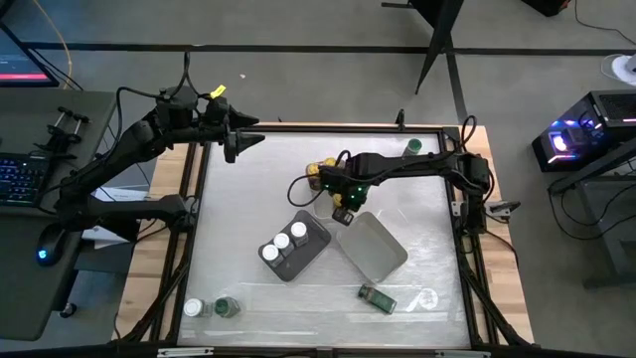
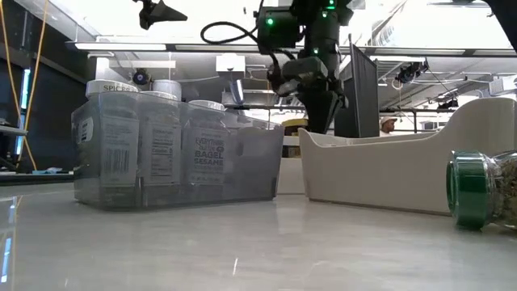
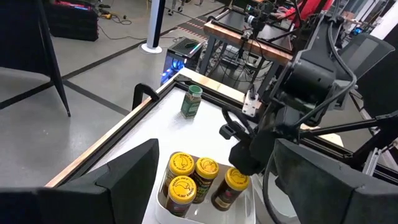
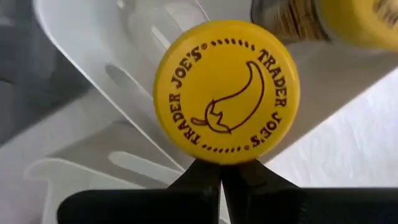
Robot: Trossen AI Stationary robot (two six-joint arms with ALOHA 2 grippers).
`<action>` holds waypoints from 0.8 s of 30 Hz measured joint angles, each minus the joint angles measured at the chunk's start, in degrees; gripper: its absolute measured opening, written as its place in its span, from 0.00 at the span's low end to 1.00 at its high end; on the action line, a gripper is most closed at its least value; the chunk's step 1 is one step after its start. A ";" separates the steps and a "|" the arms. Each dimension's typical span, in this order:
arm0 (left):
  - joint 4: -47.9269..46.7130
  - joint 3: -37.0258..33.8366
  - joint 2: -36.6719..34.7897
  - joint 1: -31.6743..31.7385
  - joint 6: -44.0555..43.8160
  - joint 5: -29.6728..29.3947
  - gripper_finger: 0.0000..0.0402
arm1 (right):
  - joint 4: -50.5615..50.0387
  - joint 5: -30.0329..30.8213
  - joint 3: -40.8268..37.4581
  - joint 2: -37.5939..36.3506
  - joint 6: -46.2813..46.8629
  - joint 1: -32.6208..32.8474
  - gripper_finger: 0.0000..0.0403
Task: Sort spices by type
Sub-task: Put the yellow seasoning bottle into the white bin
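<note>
The right claw (image 1: 340, 206), fingers closed and gripping nothing, noses a yellow-lidded spice jar (image 4: 226, 91) near the desk's middle, likely nudging it toward its kind, while the left claw (image 1: 243, 140) waits open at the far-left corner.

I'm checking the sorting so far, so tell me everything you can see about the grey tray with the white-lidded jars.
The grey tray is a rectangular bin of translucent grey plastic, sitting flat on the table near its middle and turned diagonally in the overhead view. It holds three upright white-lidded spice jars grouped at one end; the other end looks empty. From table level, one jar label reads Everything But The Bagel Sesame. A white tray lies beside it; whether they touch is unclear. Neither tool touches it.
</note>
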 joint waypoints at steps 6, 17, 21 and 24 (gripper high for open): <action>0.00 0.00 0.00 0.00 0.04 0.00 0.76 | 3.79 0.29 -2.44 -0.02 1.46 0.04 0.00; 0.02 0.00 0.00 0.00 0.07 0.01 0.76 | 12.80 1.52 -5.00 -0.02 6.20 0.04 0.00; 0.00 0.00 0.00 0.00 0.07 0.01 0.76 | 14.59 1.58 -5.00 -0.02 6.69 0.04 0.00; 0.00 0.00 0.00 0.00 0.09 0.01 0.76 | 15.49 2.30 -5.00 -0.02 9.06 0.04 0.00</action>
